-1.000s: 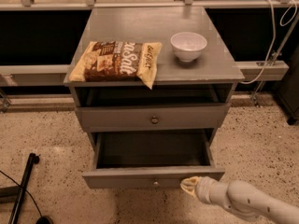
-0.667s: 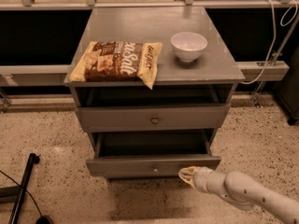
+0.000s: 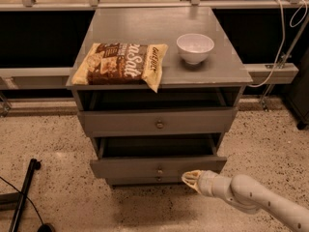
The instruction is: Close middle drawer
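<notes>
Two drawers stand partly out of the cabinet: the top drawer and the middle drawer (image 3: 128, 168), its shallow front panel forward of the frame and a strip of dark interior showing behind that panel. The gripper (image 3: 189, 178) sits at the drawer's front, just right of and slightly below the drawer's brass knob (image 3: 159, 169). Its fingers look drawn together into one blunt tip, touching or all but touching the panel's lower edge. The pale arm (image 3: 256, 199) trails away to the drawer's lower right.

The step in hand reads as the push itself, contact made and closing part done. The next move calls for a steady shove straight back toward the frame until the panel sits flush. Because the tip bears right of the knob, the push may skew the drawer on its runners, and being so low on the panel it could slip under the edge.

Just above the middle drawer is the taller-fronted drawer (image 3: 120, 122), and just below it the narrowest drawer (image 3: 130, 180). Well above, on the cabinet top (image 3: 145, 23), lie a snack bag (image 3: 120, 64) and a white bowl (image 3: 195, 47), clear of the drawer's travel. A black pole (image 3: 23, 195) rests on the floor far to the drawer's left. Nothing visible blocks the drawer.
</notes>
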